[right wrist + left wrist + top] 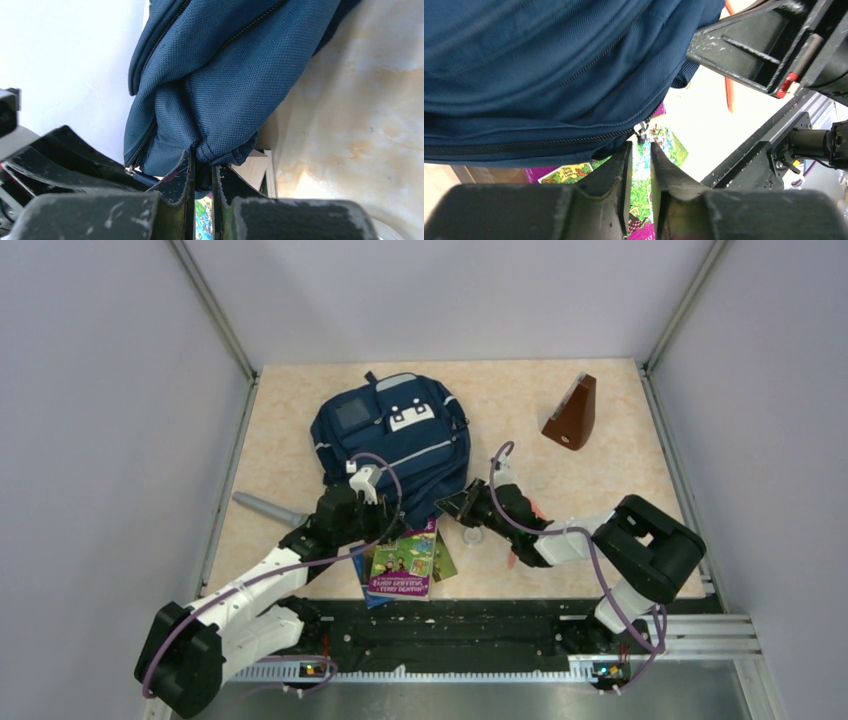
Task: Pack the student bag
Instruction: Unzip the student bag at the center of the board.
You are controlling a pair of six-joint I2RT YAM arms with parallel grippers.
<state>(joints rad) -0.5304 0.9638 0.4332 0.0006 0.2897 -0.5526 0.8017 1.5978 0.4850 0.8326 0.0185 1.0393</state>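
The student bag [395,445], navy with grey patches, lies mid-table with its lower end towards the arms. My right gripper [202,162] is shut on a bunched fold of the bag's fabric [225,75] at its near right corner [450,502]. My left gripper [641,146] sits at the bag's near edge [385,525], its jaws a narrow gap apart with nothing between them. A metal zipper pull [640,131] hangs just past its fingertips, at the end of the bag's closed zipper [524,142]. Colourful books [405,560] poke out from under the bag.
A brown wedge-shaped object [572,415] stands at the back right. A grey cylinder [265,507] lies left of the bag. A thin orange object [729,95] lies under the right arm, and a small clear round thing [472,537] is beside the books. Walls enclose the table.
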